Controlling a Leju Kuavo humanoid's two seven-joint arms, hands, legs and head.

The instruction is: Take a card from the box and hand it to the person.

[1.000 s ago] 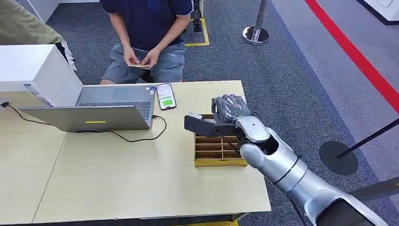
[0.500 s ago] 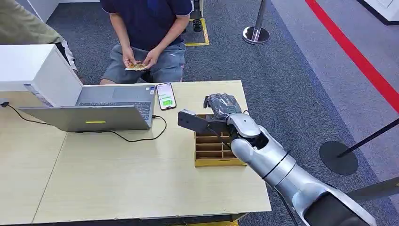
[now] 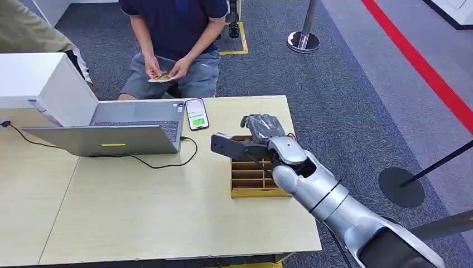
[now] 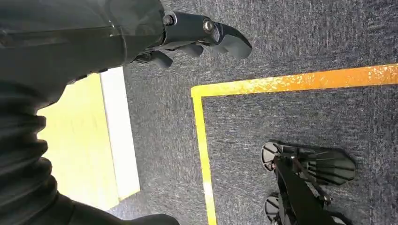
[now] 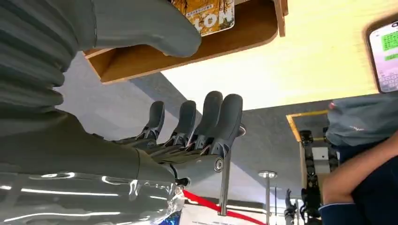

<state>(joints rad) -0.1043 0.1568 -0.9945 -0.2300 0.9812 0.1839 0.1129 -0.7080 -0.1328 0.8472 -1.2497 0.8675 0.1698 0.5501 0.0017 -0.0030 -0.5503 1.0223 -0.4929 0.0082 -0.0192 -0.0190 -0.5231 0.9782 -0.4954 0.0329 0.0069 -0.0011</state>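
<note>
The wooden card box [image 3: 260, 192] with several slots sits near the table's right edge. My right hand [image 3: 266, 129] hovers over the box's far end with nothing in it. In the right wrist view the fingers [image 5: 202, 123] stretch out apart from the thumb [image 5: 150, 27], which lies above a yellow printed card [image 5: 212, 17] in the box [image 5: 187, 52]; whether it touches the card I cannot tell. The seated person [image 3: 173, 33] beyond the table holds a card [image 3: 161, 79] in both hands. My left hand [image 4: 197, 32] hangs over the carpet, holding nothing.
An open laptop [image 3: 122, 131] with a black cable [image 3: 162, 165] stands to the left of the box, a phone [image 3: 196, 114] beside it. A white case [image 3: 44, 84] sits at the far left. Stanchion bases [image 3: 303, 41] stand on the carpet.
My right hand has shifted a little left and toward the far end of the box, then held nearly still. The person has kept the card at about the same height.
</note>
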